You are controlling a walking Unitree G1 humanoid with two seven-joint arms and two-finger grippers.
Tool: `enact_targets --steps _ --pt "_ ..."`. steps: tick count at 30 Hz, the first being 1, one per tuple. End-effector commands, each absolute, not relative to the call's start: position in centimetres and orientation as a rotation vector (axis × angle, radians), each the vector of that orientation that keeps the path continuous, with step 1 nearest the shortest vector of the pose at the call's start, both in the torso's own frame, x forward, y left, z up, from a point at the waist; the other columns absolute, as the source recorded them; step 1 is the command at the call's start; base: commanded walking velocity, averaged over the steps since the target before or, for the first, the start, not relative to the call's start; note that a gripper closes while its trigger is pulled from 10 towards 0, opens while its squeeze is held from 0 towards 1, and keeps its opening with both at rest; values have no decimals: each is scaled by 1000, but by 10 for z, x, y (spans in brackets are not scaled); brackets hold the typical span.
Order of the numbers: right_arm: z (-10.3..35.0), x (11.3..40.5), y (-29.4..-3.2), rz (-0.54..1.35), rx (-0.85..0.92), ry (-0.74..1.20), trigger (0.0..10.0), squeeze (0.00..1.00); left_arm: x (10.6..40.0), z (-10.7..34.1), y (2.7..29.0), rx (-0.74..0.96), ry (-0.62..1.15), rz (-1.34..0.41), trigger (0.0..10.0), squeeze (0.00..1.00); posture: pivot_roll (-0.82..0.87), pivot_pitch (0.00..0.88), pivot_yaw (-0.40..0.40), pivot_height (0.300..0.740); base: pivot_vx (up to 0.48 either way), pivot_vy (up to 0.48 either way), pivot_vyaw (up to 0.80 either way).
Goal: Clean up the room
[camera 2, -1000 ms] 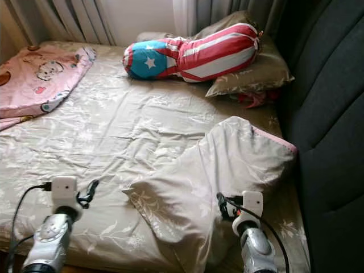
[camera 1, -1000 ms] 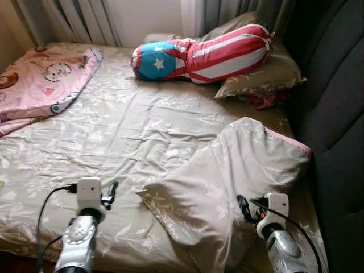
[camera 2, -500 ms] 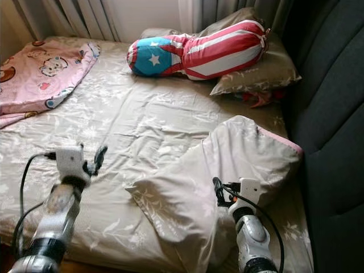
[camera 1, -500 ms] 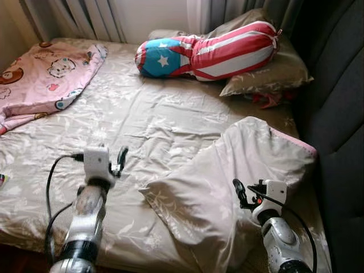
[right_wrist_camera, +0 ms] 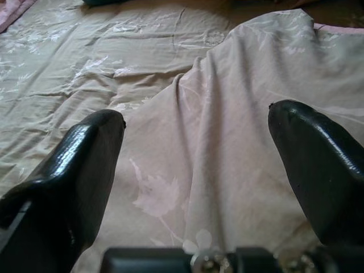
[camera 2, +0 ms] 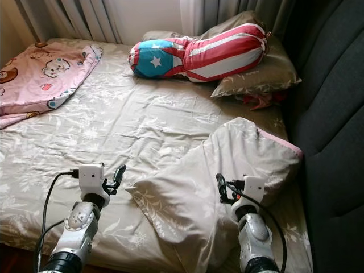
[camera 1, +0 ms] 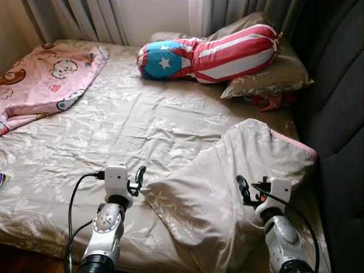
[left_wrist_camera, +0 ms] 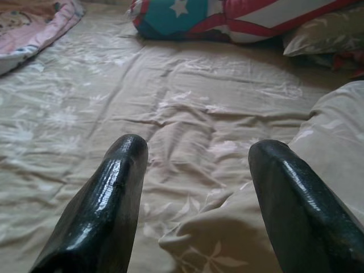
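A bed [camera 1: 114,131] covered in a beige leaf-patterned sheet takes up most of the scene. A rumpled beige duvet [camera 1: 227,182] lies bunched on the bed's right side, near a dark padded headboard [camera 1: 341,114]. At the far end rests a bolster pillow [camera 1: 210,54] in red and white stripes with a blue starred end, leaning on a beige pillow [camera 1: 273,77]. A pink cartoon-print blanket [camera 1: 40,79] lies at the far left corner. Grey curtains [camera 1: 85,17] hang behind the bed.

The left gripper [left_wrist_camera: 196,170] hovers low over the sheet just beside the duvet's near left corner, its two black fingers spread apart and holding nothing. The right gripper [right_wrist_camera: 196,136] hangs above the duvet's near part, fingers likewise wide apart and empty, with folds of duvet fabric lying below them.
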State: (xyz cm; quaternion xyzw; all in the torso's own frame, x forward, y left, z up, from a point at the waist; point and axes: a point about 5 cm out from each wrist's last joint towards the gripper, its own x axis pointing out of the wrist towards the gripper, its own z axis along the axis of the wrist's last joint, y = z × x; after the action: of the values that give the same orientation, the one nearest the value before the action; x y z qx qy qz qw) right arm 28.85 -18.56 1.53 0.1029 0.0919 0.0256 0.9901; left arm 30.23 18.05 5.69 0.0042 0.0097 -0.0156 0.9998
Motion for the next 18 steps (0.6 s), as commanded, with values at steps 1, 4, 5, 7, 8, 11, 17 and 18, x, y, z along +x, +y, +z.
enact_targets --steps 1,4,5,7,8,11,17,18 --pt "17 287 -189 43 207 165 10000 0 299 57 183 29 8 -24 10000 0 -63 61 -46 740 0 0 0" --pt "20 290 -192 28 210 151 10000 0 292 49 186 120 38 -49 10000 0 -61 54 -42 740 0 0 0" --pt "20 291 -193 26 212 151 10000 0 292 48 187 127 41 -51 10000 0 -61 54 -42 740 0 0 0" --pt "20 291 -193 25 215 156 10000 0 292 49 188 121 37 -50 10000 0 -57 43 -41 740 0 0 0" --pt "19 290 -193 25 218 156 10000 0 292 50 189 117 34 -45 10000 0 -53 35 -45 740 0 0 0" --pt "17 289 -191 24 228 161 10000 0 288 48 194 100 39 -12 10000 0 -57 24 -49 740 0 95 0" --pt "20 289 -193 30 221 138 10000 0 278 39 185 94 64 -20 10000 0 -64 28 -64 740 0 381 0" --pt "20 289 -193 31 218 137 10000 0 277 38 184 86 68 -16 10000 0 -70 28 -60 740 0 379 0"
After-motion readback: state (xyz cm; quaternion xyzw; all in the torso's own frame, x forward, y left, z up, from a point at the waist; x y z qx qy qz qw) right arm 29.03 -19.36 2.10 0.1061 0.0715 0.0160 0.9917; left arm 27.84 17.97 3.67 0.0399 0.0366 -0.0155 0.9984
